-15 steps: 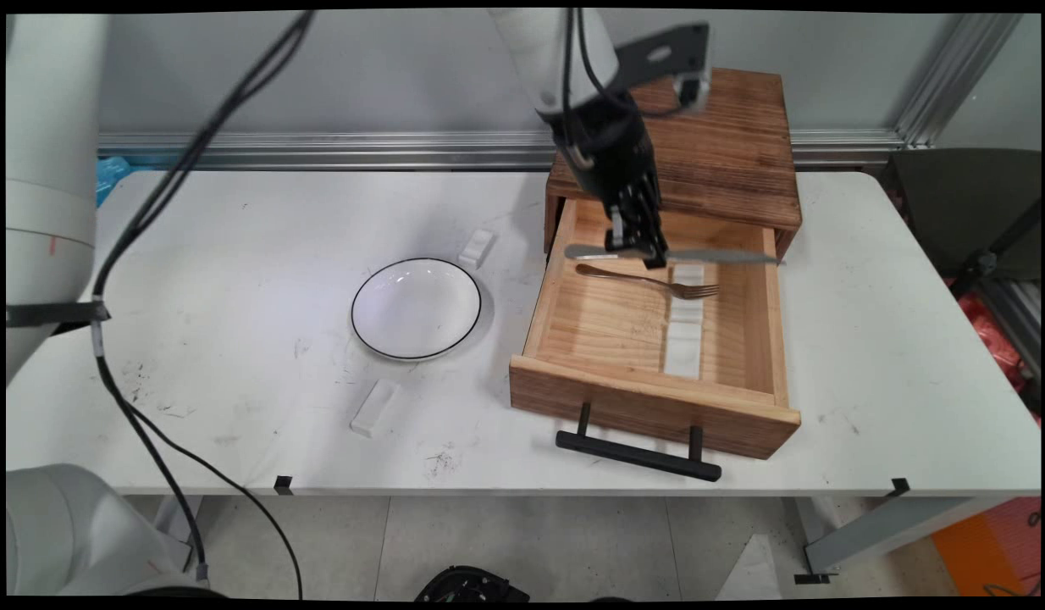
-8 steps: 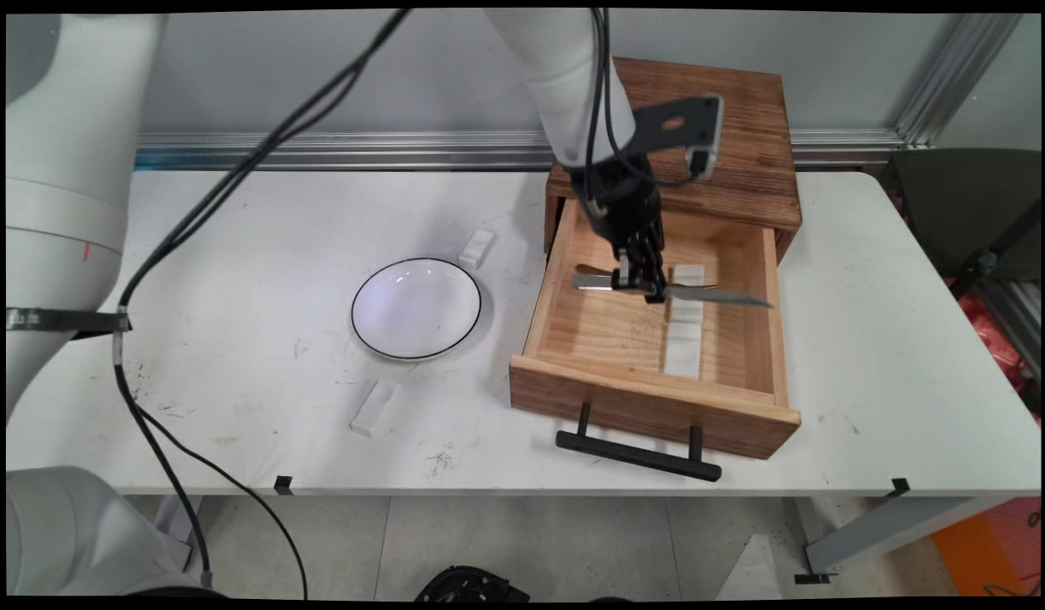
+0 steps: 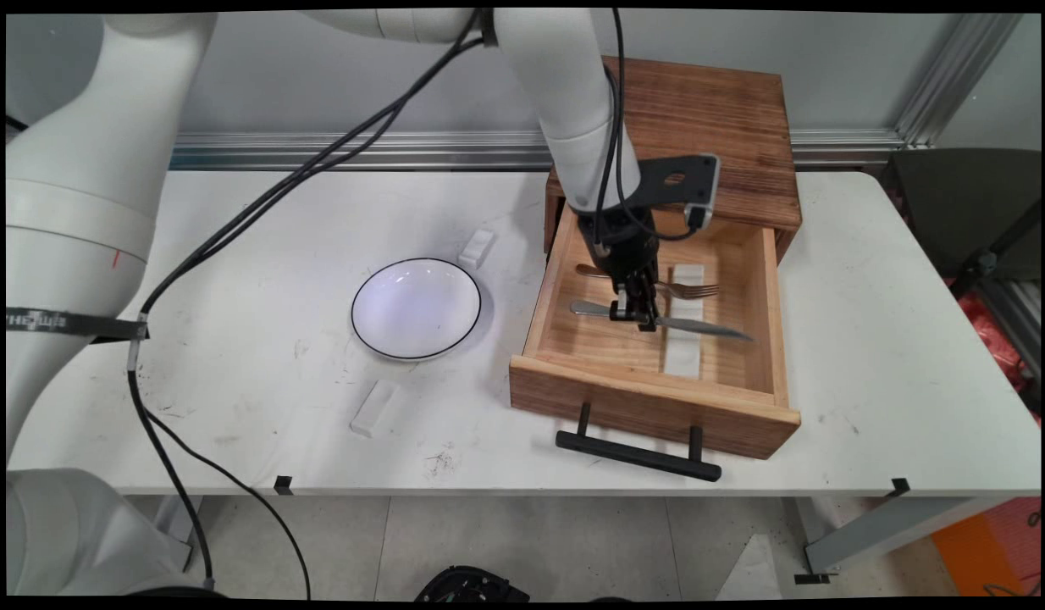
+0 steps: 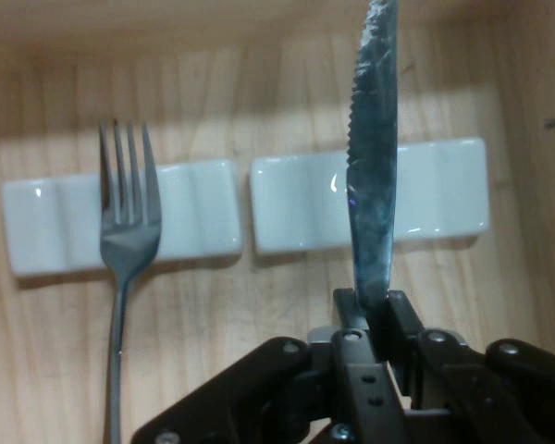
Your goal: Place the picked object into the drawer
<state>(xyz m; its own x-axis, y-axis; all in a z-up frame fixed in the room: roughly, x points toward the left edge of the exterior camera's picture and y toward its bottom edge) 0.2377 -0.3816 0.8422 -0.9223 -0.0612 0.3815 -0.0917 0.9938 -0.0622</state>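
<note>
One knife [image 3: 658, 320] clamped in the tool [image 3: 644, 320] over one drawer [image 3: 649, 398] holding one fork [image 3: 683, 289], two rests [image 4: 120, 227].

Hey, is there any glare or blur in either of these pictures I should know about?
Main view: sharp; soft purple sheen on the white plate, faint shadow beside it. Hand view: the knife in the gripper is slightly soft up close, with small glints on the white rests; the fork reads clearly.
</note>
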